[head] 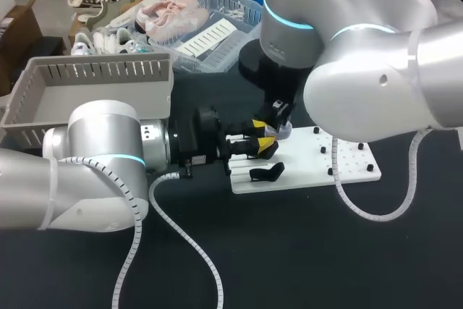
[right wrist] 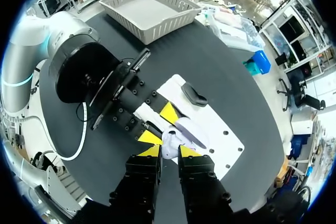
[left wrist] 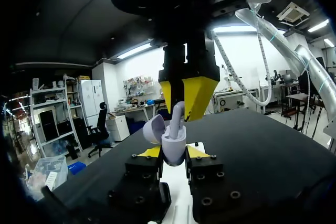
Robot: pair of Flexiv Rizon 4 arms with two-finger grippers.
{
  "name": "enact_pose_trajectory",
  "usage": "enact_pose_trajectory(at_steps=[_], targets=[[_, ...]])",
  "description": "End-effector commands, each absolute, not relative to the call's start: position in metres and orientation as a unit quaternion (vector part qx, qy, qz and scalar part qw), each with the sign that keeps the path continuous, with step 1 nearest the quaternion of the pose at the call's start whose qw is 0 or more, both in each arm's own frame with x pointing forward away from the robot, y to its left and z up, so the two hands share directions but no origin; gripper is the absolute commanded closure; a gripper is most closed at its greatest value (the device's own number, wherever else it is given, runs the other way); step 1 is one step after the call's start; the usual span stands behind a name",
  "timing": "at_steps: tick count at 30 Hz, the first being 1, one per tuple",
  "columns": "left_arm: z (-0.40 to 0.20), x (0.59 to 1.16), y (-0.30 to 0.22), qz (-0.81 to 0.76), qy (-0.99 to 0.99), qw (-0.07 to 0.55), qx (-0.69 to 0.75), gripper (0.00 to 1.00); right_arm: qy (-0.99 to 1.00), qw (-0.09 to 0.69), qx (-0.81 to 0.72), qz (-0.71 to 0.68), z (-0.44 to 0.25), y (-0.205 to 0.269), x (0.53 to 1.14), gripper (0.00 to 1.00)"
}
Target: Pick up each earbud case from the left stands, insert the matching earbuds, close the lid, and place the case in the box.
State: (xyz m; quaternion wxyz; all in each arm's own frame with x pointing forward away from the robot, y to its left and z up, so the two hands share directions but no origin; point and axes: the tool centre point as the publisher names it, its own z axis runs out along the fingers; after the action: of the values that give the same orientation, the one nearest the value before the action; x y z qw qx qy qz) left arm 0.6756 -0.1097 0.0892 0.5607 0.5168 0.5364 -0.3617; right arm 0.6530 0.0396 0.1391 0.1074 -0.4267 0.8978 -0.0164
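Left claw (left wrist: 174, 151) is pinched on the lavender case (left wrist: 173, 148) from both sides, low on the body. That leaves the mouth facing up and the lid (left wrist: 154, 128) swung open to one side, out of the way. It holds the case just over the white board (head: 347, 168), w/ the arm coming in flat above the table (head: 289, 251). I'd say it's acting as a steady jig for the other arm.

Right claw (left wrist: 188, 95) hangs straight above, tips pressed on the stem of a pale earbud (left wrist: 177, 118) whose lower end is at the case mouth. Can't tell if it's fully seated. Gripping high on the stem leaves the bud end free to drop into its well, prob. the reason for that hold. In the right wrist view the two claws meet approx. crosswise, so neither pair of fingers blocks the other.

A dark piece (head: 267, 172) lies on the board near its left end; stand or another case, can't say. The grey box (head: 94, 70) sits well apart, at the table's far left beyond the left arm.

Looks like the insertion step. Lid not yet closed, case not yet boxed.
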Motion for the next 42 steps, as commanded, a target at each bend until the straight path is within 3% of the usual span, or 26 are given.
enact_pose_trajectory(at_steps=[1,42], targets=[[0.089,0.674,-0.111,-0.358,0.538,0.564,0.515,1.0,0.899,0.107,-0.425,-0.017,0.139,0.039,0.653,1.0],[0.089,0.674,-0.111,-0.358,0.538,0.564,0.515,1.0,0.899,0.099,-0.426,-0.01,0.133,0.04,0.666,1.0]])
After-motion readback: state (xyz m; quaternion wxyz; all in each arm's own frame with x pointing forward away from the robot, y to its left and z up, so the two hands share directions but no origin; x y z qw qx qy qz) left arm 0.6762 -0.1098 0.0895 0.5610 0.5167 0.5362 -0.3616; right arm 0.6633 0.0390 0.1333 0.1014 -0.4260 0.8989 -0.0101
